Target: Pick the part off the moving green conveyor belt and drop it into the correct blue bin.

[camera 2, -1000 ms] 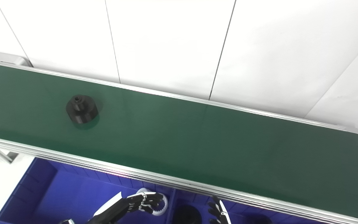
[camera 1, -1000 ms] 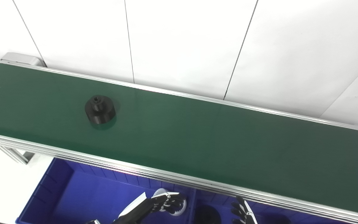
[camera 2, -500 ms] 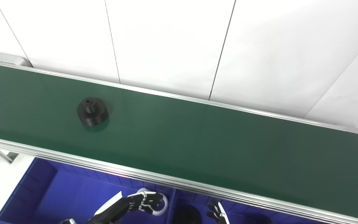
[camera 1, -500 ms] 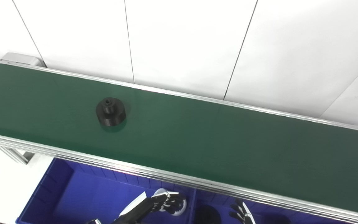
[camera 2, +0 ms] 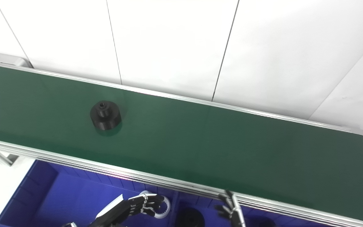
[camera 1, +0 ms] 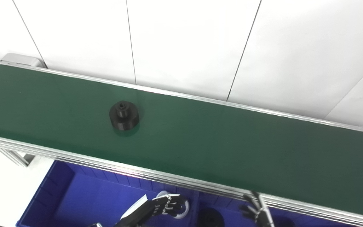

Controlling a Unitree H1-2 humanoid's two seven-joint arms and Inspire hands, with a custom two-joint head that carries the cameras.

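A black round part (camera 1: 123,115) with a raised hub stands on the green conveyor belt (camera 1: 216,142), left of centre; it also shows in the right eye view (camera 2: 105,115). My left hand (camera 1: 165,205) hangs low over the left blue bin (camera 1: 74,201), fingers loosely spread, holding nothing. My right hand (camera 1: 257,211) is at the belt's near rail, over the right blue bin (camera 1: 222,205), fingers apart and empty. Both hands are well below and right of the part.
A white gear ring (camera 1: 181,208) lies in the left bin under my left hand. A black part (camera 1: 210,217) lies in the right bin. An aluminium rail (camera 1: 106,162) edges the belt's near side. White wall panels stand behind the belt.
The black part has travelled right along the belt. My right hand has risen and shifted right, its fingertips now reaching the near rail. My left hand has stayed still.
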